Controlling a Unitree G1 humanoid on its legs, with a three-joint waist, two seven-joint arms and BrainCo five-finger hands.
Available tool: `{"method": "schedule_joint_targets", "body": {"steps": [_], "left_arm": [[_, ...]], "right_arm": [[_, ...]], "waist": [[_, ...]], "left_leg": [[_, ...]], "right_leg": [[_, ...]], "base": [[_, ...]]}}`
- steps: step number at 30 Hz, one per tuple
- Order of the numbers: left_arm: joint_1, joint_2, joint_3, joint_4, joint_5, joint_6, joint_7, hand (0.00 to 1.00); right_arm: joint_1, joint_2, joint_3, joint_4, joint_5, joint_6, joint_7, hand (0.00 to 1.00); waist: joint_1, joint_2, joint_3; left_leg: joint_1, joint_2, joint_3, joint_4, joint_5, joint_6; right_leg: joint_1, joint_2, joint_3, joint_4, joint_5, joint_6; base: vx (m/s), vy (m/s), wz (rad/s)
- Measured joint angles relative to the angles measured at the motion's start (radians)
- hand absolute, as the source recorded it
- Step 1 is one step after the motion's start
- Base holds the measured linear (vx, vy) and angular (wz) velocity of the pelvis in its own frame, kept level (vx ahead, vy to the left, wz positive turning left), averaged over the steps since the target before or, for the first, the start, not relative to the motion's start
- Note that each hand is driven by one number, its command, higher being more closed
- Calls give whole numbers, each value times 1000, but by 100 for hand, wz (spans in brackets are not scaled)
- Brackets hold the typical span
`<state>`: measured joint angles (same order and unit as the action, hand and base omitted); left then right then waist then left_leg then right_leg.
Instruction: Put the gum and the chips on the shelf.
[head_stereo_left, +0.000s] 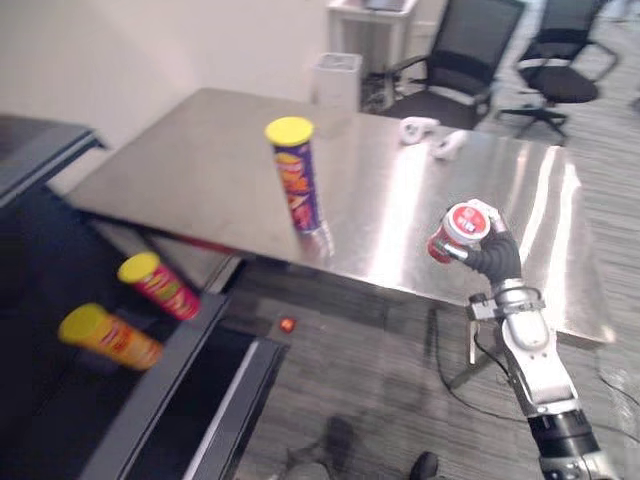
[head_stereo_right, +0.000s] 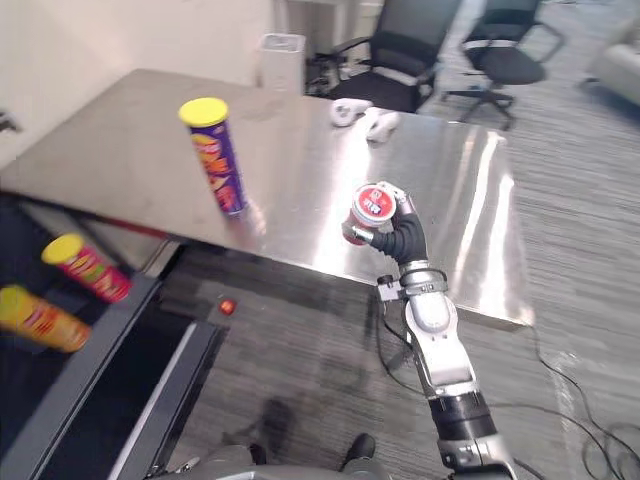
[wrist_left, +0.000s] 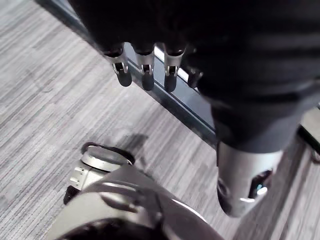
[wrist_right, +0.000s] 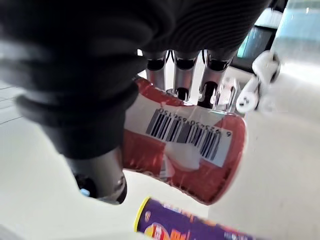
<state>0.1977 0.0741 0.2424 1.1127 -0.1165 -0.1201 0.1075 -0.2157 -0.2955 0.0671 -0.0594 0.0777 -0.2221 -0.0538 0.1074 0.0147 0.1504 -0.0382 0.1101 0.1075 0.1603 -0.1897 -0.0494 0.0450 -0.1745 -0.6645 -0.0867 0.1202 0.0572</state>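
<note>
My right hand holds a small red-and-white gum tub above the steel table's near edge, fingers and thumb curled round it; the tub with its barcode label lies in that grip in the right wrist view. A purple chips can with a yellow lid stands upright on the table, left of the hand. Two chips cans stand on the dark shelf at lower left, one red and one orange. My left hand hangs over the floor, fingers straight and empty.
Two small white objects lie at the table's far side. Office chairs and a white bin stand behind the table. A small red thing lies on the floor between table and shelf.
</note>
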Motion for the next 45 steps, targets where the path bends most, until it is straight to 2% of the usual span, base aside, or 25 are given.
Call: {"method": "schedule_joint_targets", "body": {"steps": [2, 3, 4, 5, 6, 10, 12, 16, 20, 22, 23, 25, 26, 27, 28, 29, 30, 31, 32, 33, 34, 35, 38, 39, 45], "left_arm": [[13, -1, 2, 0, 0, 1, 4, 0], [14, 1, 23, 6, 0, 1, 4, 0], [2, -11, 42, 12, 0, 3, 6, 0], [1, -24, 43, 12, -1, 3, 7, 0], [11, -31, 40, 2, 1, 3, 7, 0], [21, -30, 41, 0, 8, 9, 4, 0], [25, -25, 41, -1, 13, 15, 4, 0], [27, -18, 37, 0, 24, 15, 3, 0], [26, -6, 0, -1, 51, 14, 1, 0], [26, 3, -10, 1, 53, 14, 1, 0], [28, 11, -14, 1, 53, 14, 1, 0], [29, 39, -25, 0, 56, 15, 2, 0], [24, 51, -33, -1, 58, 14, 4, 0], [22, 74, -39, 2, 59, 15, 6, 0], [22, 81, -39, 3, 58, 16, 6, 0], [20, 89, -38, 2, 58, 15, 6, 0], [16, 90, -38, 1, 59, 15, 6, 0], [-1, 88, -39, 2, 59, 15, 5, 0], [-6, 86, -39, 2, 59, 13, 5, 0], [-11, 96, -30, 2, 60, 12, 4, 0], [-26, 92, -24, 13, 60, 16, 5, 0], [-20, 86, -24, 14, 59, 14, 5, 0], [-3, 69, -21, 14, 57, 14, 6, 0], [-10, 66, -21, 13, 52, 14, 6, 0], [0, 56, -19, -14, 49, 15, 4, 0]], "right_arm": [[5, -2, -1, -6, 0, 0, -8, 100], [4, 0, -18, -7, -1, -1, -12, 100], [2, -5, -50, -7, -1, -3, -22, 100], [4, -17, -86, -6, -2, 0, -32, 100], [13, -17, -124, -5, -2, 3, -45, 100], [71, -2, -207, -64, -12, 0, -50, 100], [114, 9, -233, -88, -24, 0, -51, 100], [140, 13, -277, -106, -33, 0, -65, 100], [146, 22, -342, -106, -50, 2, -103, 100], [136, 24, -329, -94, -76, 3, -114, 100], [126, 32, -313, -76, -80, 6, -114, 100], [118, 55, -288, -48, -83, 10, -116, 100], [119, 69, -282, -41, -96, 16, -116, 100], [122, 86, -277, -46, -114, 18, -116, 100], [128, 88, -277, -52, -119, 17, -116, 100], [152, 87, -285, -79, -119, 18, -116, 100], [171, 87, -295, -104, -119, 17, -116, 100], [207, 87, -326, -171, -119, 11, -116, 100], [211, 88, -335, -185, -119, 5, -116, 100], [211, 98, -346, -200, -118, -1, -117, 100], [214, 95, -359, -201, -118, -4, -117, 100], [221, 106, -365, -194, -118, 2, -120, 100], [216, 115, -352, -193, -118, 7, -120, 100], [214, 116, -340, -188, -117, 8, -120, 100], [217, 116, -251, -177, -115, 7, -101, 100]], "waist": [[-5, 1, -9], [-24, -17, -20], [-24, -4, -20], [-26, 23, -19], [-41, 34, -21], [-53, 31, -24], [-62, 18, -24], [-80, 12, -28], [-81, 6, -32], [-76, -4, -29], [-73, -17, -30], [-76, -56, -27], [-74, -67, -23], [-77, -76, -16], [-78, -78, -17], [-83, -93, -25], [-85, -100, -29], [-95, -104, -31], [-104, -107, -33], [-120, -170, -37], [-130, -148, -32], [-114, -123, -25], [-105, -88, -28], [-101, -92, -24], [-97, -86, -21]], "left_leg": [[-1, 56, 154, -29, -2, 67], [9, 69, 274, -35, 14, 97], [-22, 118, 386, 62, 35, 113], [-36, 148, 462, 121, 105, 111], [-43, 146, 486, 119, 124, 87], [-7, 89, 481, -64, 171, 24], [12, 45, 457, -200, 233, 37], [11, 1, 416, -266, 279, 46], [4, -61, 344, -265, 288, 76], [5, -87, 325, -266, 280, 99], [5, -105, 306, -266, 268, 100], [5, -124, 268, -266, 266, 103], [4, -116, 242, -266, 266, 103], [2, -99, 202, -266, 268, 99], [0, -97, 184, -265, 268, 99], [-7, -100, 144, -266, 268, 99], [-16, -105, 122, -266, 268, 99], [-38, -126, 58, -266, 267, 96], [-50, -138, 38, -266, 257, 81], [-65, -193, 46, -232, 245, 78], [-93, -179, 39, -149, 262, 109], [-93, -173, 33, -138, 269, 111], [-52, -178, 7, -266, 286, 75], [-55, -176, 19, -265, 277, 54], [-51, -173, 18, -266, 304, 51]], "right_leg": [[5, -1, -63, 4, -5, -8], [14, -22, -128, -20, -6, -9], [16, -27, -169, -5, -7, -11], [19, -27, -200, 28, -24, -10], [32, -41, -243, 55, -33, -11], [80, -54, -370, 59, -55, 15], [81, -71, -421, 73, -55, 27], [82, -107, -473, 118, -48, 36], [98, -209, -511, 234, -49, 35], [93, -275, -506, 325, -55, 26], [76, -335, -468, 419, -67, 4], [-5, -388, -252, 566, -99, -74], [-51, -347, -98, 607, -138, -63], [-100, -229, 128, 628, -199, -34], [-110, -184, 193, 624, -226, -18], [-111, -105, 293, 594, -270, -4], [-110, -70, 327, 571, -289, 2], [-102, 8, 394, 487, -326, 4], [-99, 34, 419, 441, -334, -8], [-104, 12, 479, 372, -360, 0], [-106, 11, 451, 406, -380, 17], [-101, 15, 443, 423, -389, 19], [-63, 39, 424, 328, -345, 10], [-49, 42, 422, 285, -322, 5], [2, 54, 394, 224, -315, 23]], "base": [[-24, -83, 103], [24, -7, 129], [36, 42, 139], [26, 94, 138], [8, 108, 119], [-34, 182, 104], [-92, 170, 71], [-54, 141, 48], [-9, 136, 51], [-15, 157, 40], [-23, 169, 37], [-30, 148, 51], [-52, 44, 81], [-46, -8, 84], [-31, -32, 111], [-4, -40, 95], [3, -95, 154], [-2, -97, 140], [4, -90, 162], [8, -55, 117], [27, -47, 108], [27, -53, 62], [29, -13, 45], [32, 12, 39], [63, -17, 14]]}}
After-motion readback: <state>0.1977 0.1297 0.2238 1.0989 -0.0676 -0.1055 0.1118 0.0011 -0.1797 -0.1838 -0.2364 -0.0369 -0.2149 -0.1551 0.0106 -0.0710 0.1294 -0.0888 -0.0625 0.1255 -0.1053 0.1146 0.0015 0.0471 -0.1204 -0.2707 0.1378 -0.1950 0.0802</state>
